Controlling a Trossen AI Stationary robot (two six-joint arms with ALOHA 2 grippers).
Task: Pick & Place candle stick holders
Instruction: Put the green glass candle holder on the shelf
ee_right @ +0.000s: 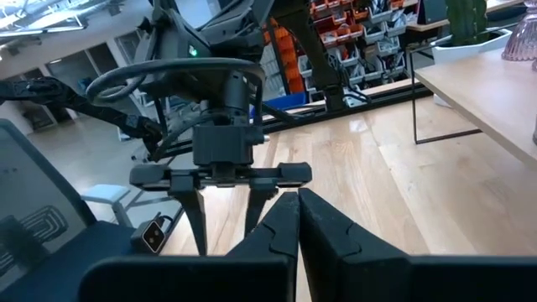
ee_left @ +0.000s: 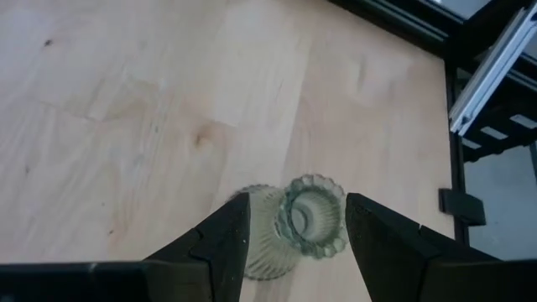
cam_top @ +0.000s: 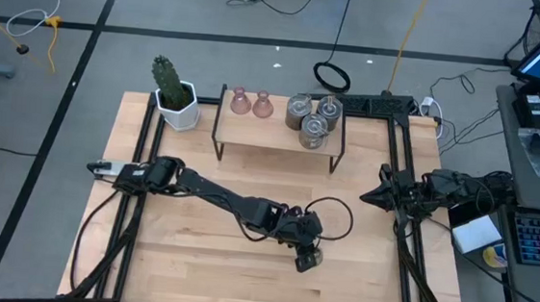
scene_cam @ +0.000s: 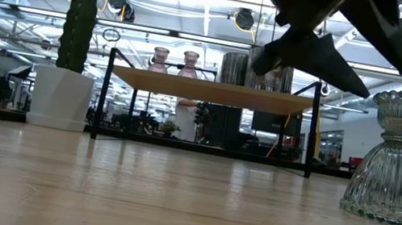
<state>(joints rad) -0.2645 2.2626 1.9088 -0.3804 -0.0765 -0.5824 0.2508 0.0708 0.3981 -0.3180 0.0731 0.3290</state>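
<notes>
In the low view the green glass holder (scene_cam: 400,162) is cut off at the picture's right edge. Beside it, the left pincer (ee_left: 295,243) has its lower fingers cropped in its own wrist view, and contact with the holder cannot be told. On the shelf (cam_top: 279,132), the silvery holders (cam_top: 313,118) partly hide one another.

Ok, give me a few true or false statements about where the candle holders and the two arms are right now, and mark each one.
1. The green glass holder stands on the table between the left gripper fingers. True.
2. Two pink holders sit on the shelf. True.
3. The three silver holders are on the bare tabletop. False: they are on the shelf.
4. The right gripper is open. False: its fingers are shut, parked at the table's right edge.
5. The cactus is on the shelf. False: it stands beside it.
</notes>
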